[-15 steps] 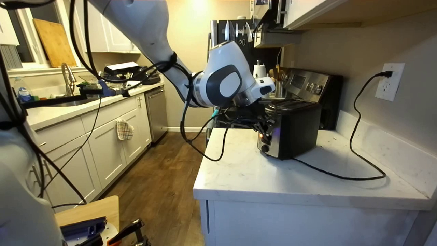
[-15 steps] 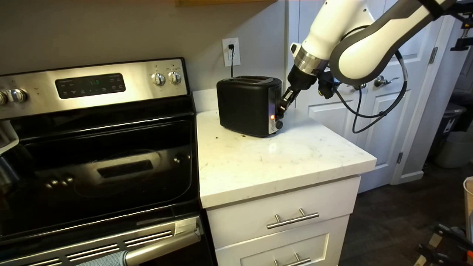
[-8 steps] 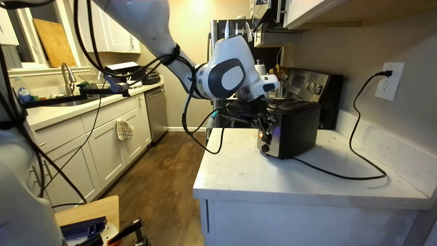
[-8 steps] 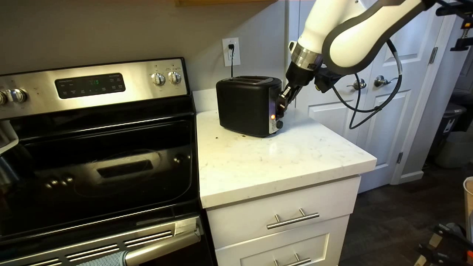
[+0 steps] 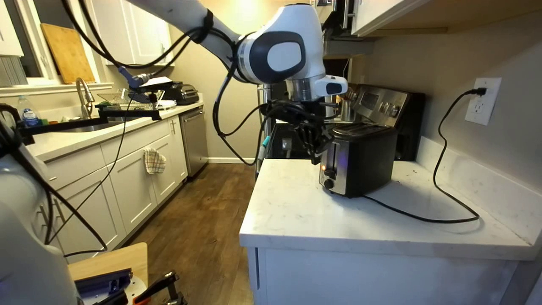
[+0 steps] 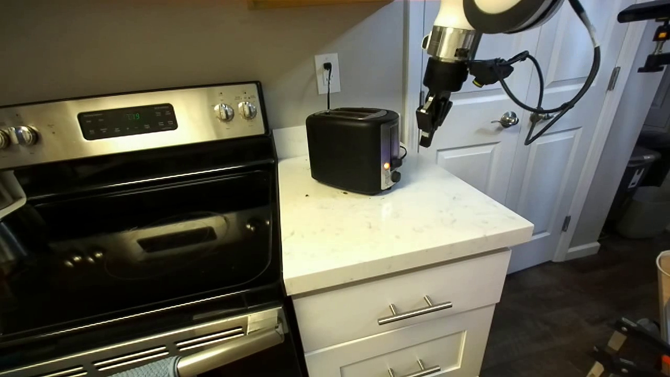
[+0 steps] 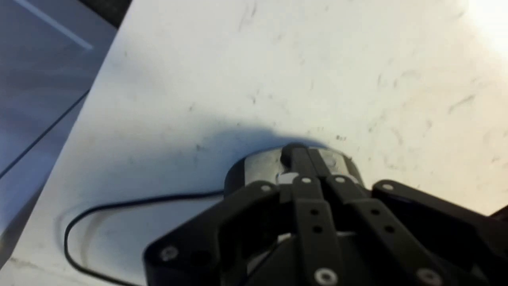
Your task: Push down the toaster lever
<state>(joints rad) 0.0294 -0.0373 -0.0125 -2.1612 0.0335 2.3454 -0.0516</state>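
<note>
The black toaster [image 5: 372,163] stands upright on the counter and shows in both exterior views [image 6: 345,152]. Its lever [image 5: 330,173] sits low in its slot on the silver front, just above the round knob [image 5: 328,184]. The lever also shows at the front edge [image 6: 397,163]. An orange light [image 6: 386,166] glows beside it. My gripper [image 6: 425,142] is shut and empty, in front of and above the lever, apart from the toaster. In the wrist view the closed fingertips [image 7: 310,153] cover part of the toaster's silver front [image 7: 262,166]; the lever is hidden there.
The white counter [image 5: 292,212] bears the toaster. Its black cord [image 5: 423,219] runs to the wall outlet [image 5: 483,101]. A stove [image 6: 157,220] adjoins the counter. A cabinet [image 5: 402,17] overhangs it. Cables [image 5: 220,114] hang from my arm.
My gripper was at the toaster's front by the lever slot. It has moved up and back from the toaster and turned more upright, uncovering the lever and slot. The orange light stays lit.
</note>
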